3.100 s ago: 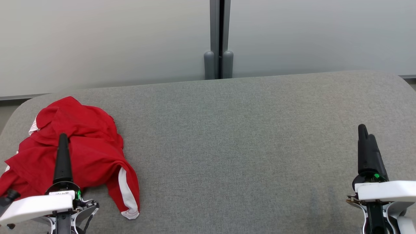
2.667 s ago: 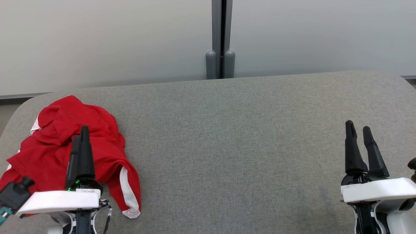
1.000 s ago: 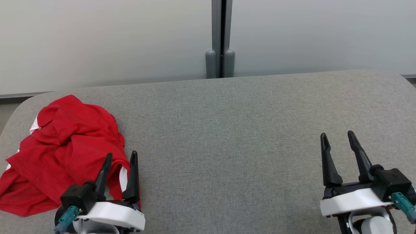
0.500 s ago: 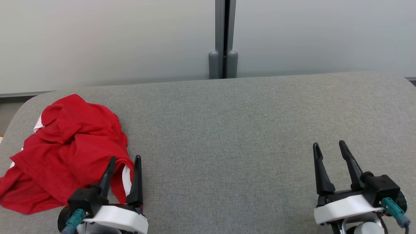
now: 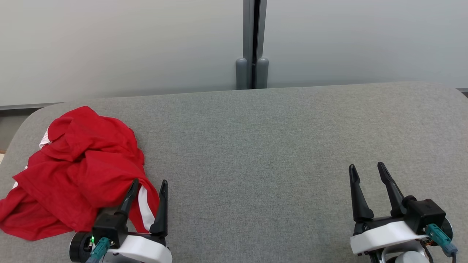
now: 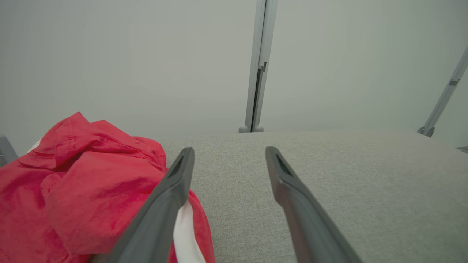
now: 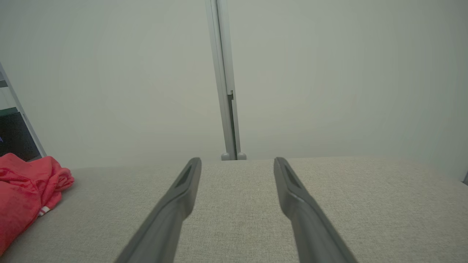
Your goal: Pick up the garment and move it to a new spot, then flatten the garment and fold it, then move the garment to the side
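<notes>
The garment [image 5: 76,168], a crumpled red shirt with white sleeve stripes, lies in a heap at the left end of the grey fabric table [image 5: 256,146]. My left gripper [image 5: 150,181] stands open at the heap's near right edge, its left finger over the red cloth and a white stripe between the two fingers. In the left wrist view the garment [image 6: 80,182] bulges to the left of the open left gripper [image 6: 228,153]. My right gripper [image 5: 365,167] stands open over bare table at the near right, far from the garment [image 7: 25,190], and the right wrist view has nothing between its fingers [image 7: 237,160].
A pale wall with a grey vertical post [image 5: 252,44] runs behind the table's far edge. The table's corners are rounded, with a drop-off to the left of the garment. Bare grey surface spreads from the garment to the right end.
Both grippers stayed open. The left one left the top of the heap for its near right edge. The right gripper drew inward and nearer. The head camera shifted slightly.
</notes>
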{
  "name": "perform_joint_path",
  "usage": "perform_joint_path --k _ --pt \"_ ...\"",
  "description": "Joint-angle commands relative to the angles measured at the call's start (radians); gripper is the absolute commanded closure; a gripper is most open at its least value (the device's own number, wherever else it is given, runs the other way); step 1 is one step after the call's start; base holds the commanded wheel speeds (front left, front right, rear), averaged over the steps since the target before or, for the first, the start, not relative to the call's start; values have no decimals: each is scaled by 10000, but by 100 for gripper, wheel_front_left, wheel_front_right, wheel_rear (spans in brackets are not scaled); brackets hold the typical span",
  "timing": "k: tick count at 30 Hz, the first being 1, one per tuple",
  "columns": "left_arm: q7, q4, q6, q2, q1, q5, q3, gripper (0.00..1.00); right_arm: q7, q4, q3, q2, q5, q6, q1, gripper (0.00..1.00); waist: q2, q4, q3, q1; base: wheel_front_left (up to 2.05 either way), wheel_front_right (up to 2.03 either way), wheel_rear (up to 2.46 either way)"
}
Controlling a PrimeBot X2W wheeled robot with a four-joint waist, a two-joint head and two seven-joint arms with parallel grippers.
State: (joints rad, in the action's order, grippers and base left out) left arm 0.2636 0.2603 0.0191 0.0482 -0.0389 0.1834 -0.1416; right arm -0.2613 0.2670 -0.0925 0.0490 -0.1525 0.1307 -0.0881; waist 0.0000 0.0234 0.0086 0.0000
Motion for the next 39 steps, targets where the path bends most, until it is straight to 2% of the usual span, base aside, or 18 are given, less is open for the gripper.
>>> perform_joint_path --k 1,11,16,26,27,28,29,39 --pt "17 25 -54 42 48 99 51 0 -59 9 -16 24 -122 1 -135 0 0 -9 -10 0 0 0 0" --pt "15 147 -29 40 53 234 -12 0 -59 136 -41 26 -418 1 -148 0 0 -6 -32 0 0 0 0" --pt "12 218 -1 41 -102 130 -76 0 -58 93 -28 22 -548 1 18 0 0 383 -72 0 0 0 0" --pt "12 238 -89 41 95 35 183 0 -38 150 -564 28 -756 1 215 0 0 2588 -309 0 0 0 0" --pt "12 238 -89 41 95 35 183 0 -38 150 -564 28 -756 1 215 0 0 2588 -309 0 0 0 0" --pt "12 204 -86 41 115 -11 294 0 -38 179 -679 22 -778 2 220 0 0 3035 -322 0 0 0 0" --pt "12 204 -86 41 115 -11 294 0 -38 179 -679 22 -778 2 220 0 0 3035 -322 0 0 0 0" --pt "11 101 75 38 371 -238 847 0 -38 292 -1182 25 -1112 1 149 0 0 4651 -399 0 0 0 0"
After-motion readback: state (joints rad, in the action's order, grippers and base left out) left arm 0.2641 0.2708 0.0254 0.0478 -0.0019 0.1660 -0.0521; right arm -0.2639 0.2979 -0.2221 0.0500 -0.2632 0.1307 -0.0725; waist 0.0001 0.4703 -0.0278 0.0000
